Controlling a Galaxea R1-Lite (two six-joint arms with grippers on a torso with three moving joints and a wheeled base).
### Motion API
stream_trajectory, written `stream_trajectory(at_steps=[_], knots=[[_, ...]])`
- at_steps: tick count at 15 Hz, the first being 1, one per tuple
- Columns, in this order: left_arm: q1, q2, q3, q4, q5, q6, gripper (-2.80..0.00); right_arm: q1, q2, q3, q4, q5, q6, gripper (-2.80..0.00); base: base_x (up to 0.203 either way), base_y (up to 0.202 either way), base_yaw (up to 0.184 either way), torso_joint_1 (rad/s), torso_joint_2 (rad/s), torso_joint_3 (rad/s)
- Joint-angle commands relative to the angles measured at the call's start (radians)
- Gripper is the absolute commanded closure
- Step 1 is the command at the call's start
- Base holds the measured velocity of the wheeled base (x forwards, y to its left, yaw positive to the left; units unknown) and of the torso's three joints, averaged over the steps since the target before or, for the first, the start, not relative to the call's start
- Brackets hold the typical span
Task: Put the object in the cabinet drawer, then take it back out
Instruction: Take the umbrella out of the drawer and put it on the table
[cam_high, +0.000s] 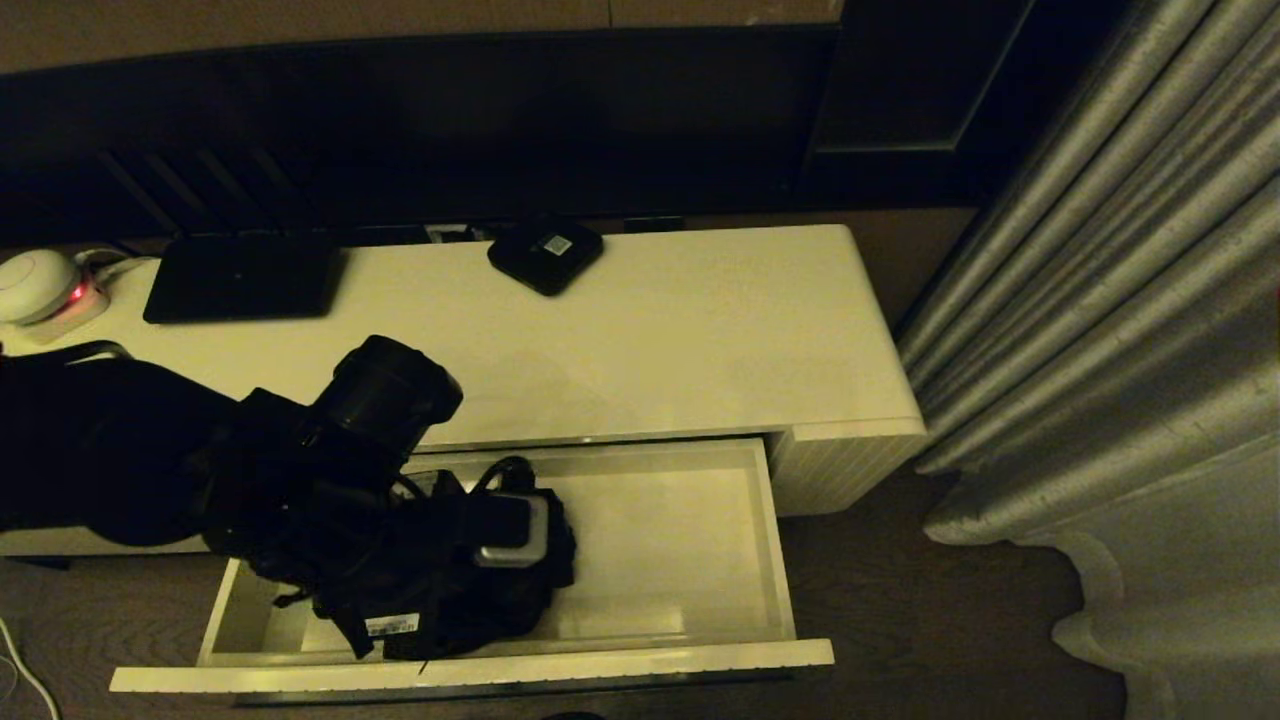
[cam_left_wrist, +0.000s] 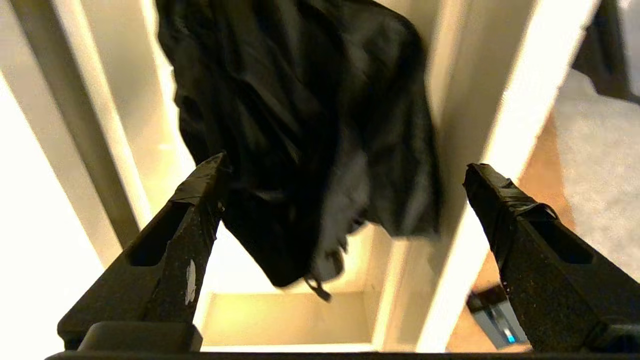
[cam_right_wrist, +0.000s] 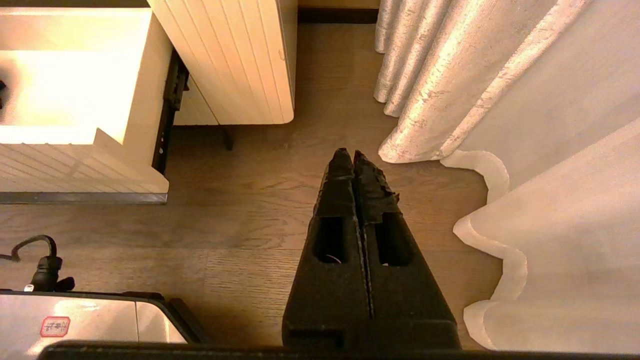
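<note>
The cabinet drawer (cam_high: 600, 665) stands pulled out, its pale inside showing on the right half. The black folding umbrella (cam_left_wrist: 300, 125) lies in the drawer's left half, fabric bunched, a thin loop hanging from its end. In the head view my left arm covers most of the umbrella (cam_high: 520, 605). My left gripper (cam_left_wrist: 345, 170) is open just above it, fingers wide either side of the fabric; one fingertip (cam_left_wrist: 210, 175) overlaps the fabric's edge. My right gripper (cam_right_wrist: 354, 155) hangs shut and empty over the wooden floor, right of the drawer (cam_right_wrist: 75, 165).
On the cabinet top lie a flat black device (cam_high: 245, 275), a small black box with a white sticker (cam_high: 545, 252) and a white round unit with a red light (cam_high: 35, 285). A grey curtain (cam_high: 1100, 350) hangs close on the right.
</note>
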Motion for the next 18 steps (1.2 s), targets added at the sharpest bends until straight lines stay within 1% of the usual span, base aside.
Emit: stream_trajectory(at_steps=[1, 4, 8, 13, 18], knots=[[0.002, 0.058, -0.001, -0.055, 0.002, 0.005, -2.8, 0.0, 0.0, 0.002, -0.001, 0.001, 0.0, 0.0, 0.0, 0.0, 0.0, 0.0, 0.0, 0.0], [0.002, 0.098, 0.001, -0.117, 0.014, 0.005, -2.8, 0.0, 0.0, 0.001, -0.001, 0.001, 0.0, 0.0, 0.0, 0.0, 0.0, 0.0, 0.0, 0.0], [0.002, 0.139, 0.008, -0.161, 0.015, 0.002, -2.8, 0.0, 0.0, 0.002, -0.001, 0.001, 0.0, 0.0, 0.0, 0.0, 0.0, 0.0, 0.0, 0.0], [0.002, 0.173, 0.013, -0.178, 0.014, -0.001, -2.8, 0.0, 0.0, 0.002, -0.001, 0.0, 0.0, 0.0, 0.0, 0.0, 0.0, 0.0, 0.0, 0.0], [0.001, 0.212, 0.038, -0.23, 0.013, -0.001, -2.8, 0.0, 0.0, 0.002, -0.001, 0.001, 0.0, 0.0, 0.0, 0.0, 0.0, 0.0, 0.0, 0.0]])
